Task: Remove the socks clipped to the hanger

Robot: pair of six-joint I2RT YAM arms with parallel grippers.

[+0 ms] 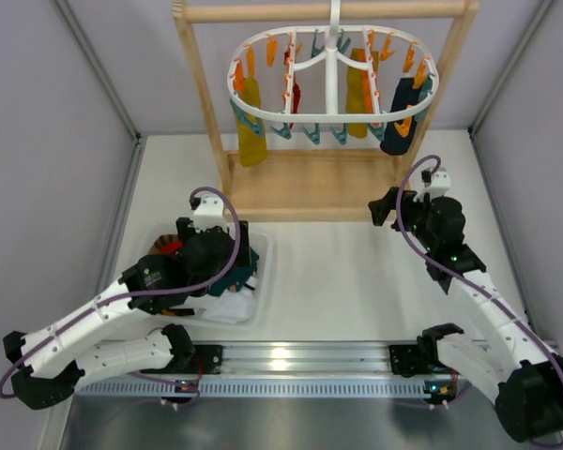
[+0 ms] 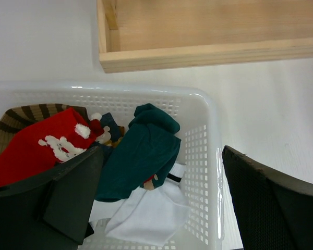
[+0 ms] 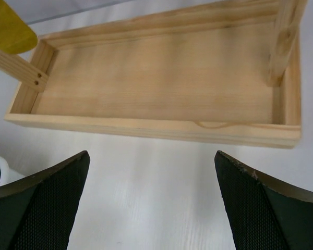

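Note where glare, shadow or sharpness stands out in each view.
Top external: glare on the metal rail between the arm bases. Left wrist: dark fingers; evenly lit socks. Right wrist: even light, wooden tray sharp.

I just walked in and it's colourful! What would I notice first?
The white hanger at the back, ringed with orange and teal clips, with yellow, red and navy socks hanging. Then the white basket below the left gripper, holding a red sock with a white figure.
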